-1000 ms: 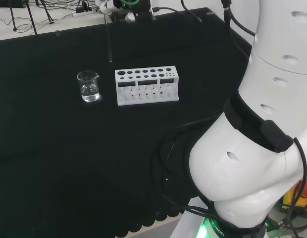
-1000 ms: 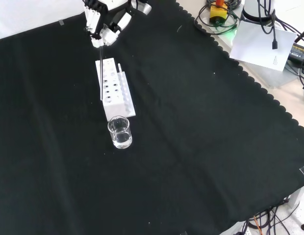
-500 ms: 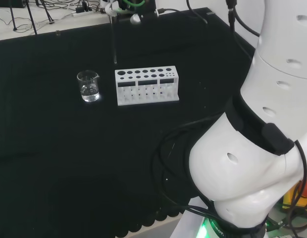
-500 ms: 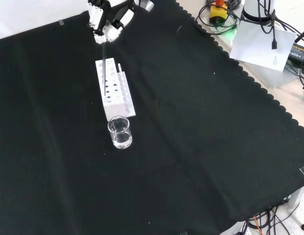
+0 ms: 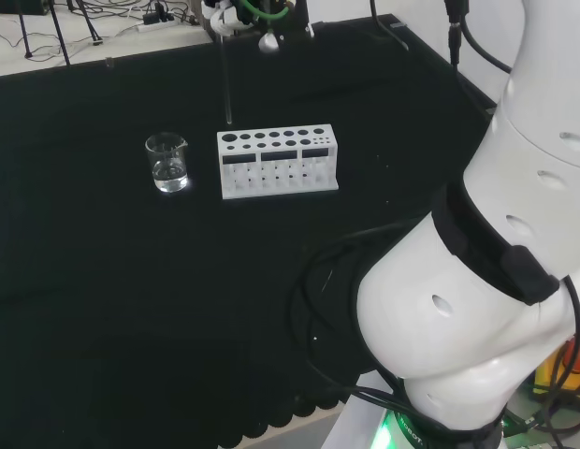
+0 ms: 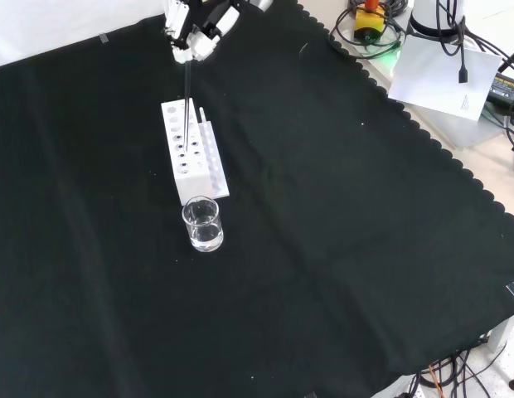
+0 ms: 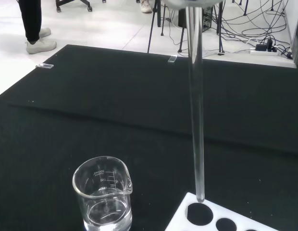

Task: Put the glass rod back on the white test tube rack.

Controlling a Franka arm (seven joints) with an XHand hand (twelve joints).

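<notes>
A black cloth covers the desk (image 6: pixel 340 249). In the front view, the black and white hand (image 6: pixel 195 25) reaches in at the far edge of the desk, its fingers curled and pinched on the top of a thin clear glass rod (image 6: pixel 186 99). The rod hangs upright from the hand, and its lower end is over the white test tube rack (image 6: pixel 191 153), toward the near end of the rack's row of holes. In the head view, the hand (image 5: pixel 229 14) is at the far edge of the desk and the rod (image 5: pixel 226 79) drops straight down to just behind the rack's (image 5: pixel 277 161) left end. The wrist view shows the rod (image 7: pixel 196 106) close up: its tip is at the white top of the rack (image 7: pixel 197 219), just beside the nearest round hole; whether the tip touches the rack cannot be told. A small clear glass beaker (image 6: pixel 202 224) with a little clear liquid stands just beside the rack's near end in the front view, and to the rack's left in the head view (image 5: pixel 166 162).
</notes>
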